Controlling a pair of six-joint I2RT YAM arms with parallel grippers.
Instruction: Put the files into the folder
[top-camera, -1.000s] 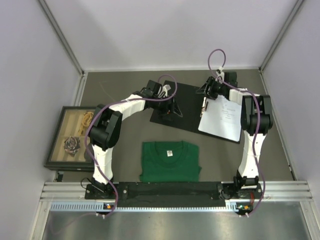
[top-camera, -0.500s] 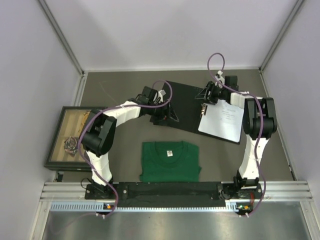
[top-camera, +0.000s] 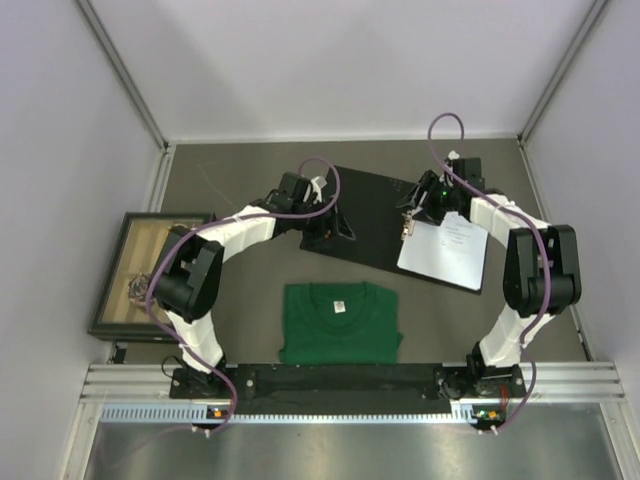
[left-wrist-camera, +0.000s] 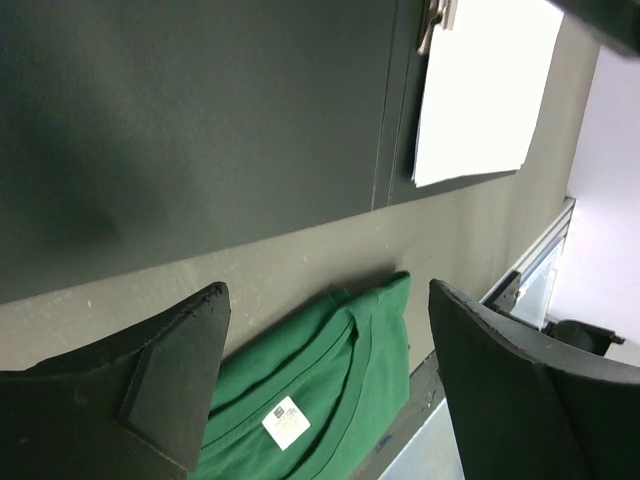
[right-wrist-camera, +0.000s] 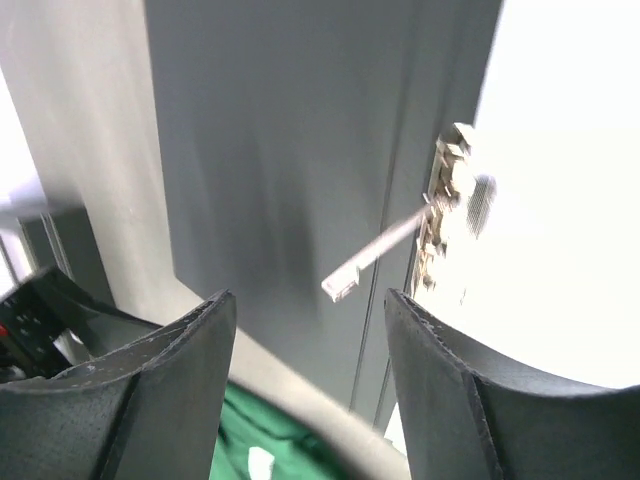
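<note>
Two arms work over the open folder (top-camera: 365, 205); it lies flat on the table (top-camera: 250, 180), far centre, black inner faces up. The files (top-camera: 447, 250) sit as a white stack on its right half, with one corner by the clip (top-camera: 407, 222) at the spine. In the right wrist view a thin metal lever sticks out from the clip over the bare black face. The right gripper (top-camera: 412, 205) hangs over the clip, jaws apart, nothing between them. The left gripper (top-camera: 335, 228) is at the near edge of the folder's left half, jaws spread wide, empty (contact with the cover: cannot tell). A green T-shirt (top-camera: 340, 322) lies nearer the arm bases, apart from the folder; a storage box (top-camera: 140, 275) sits at the table's left, well apart.
</note>
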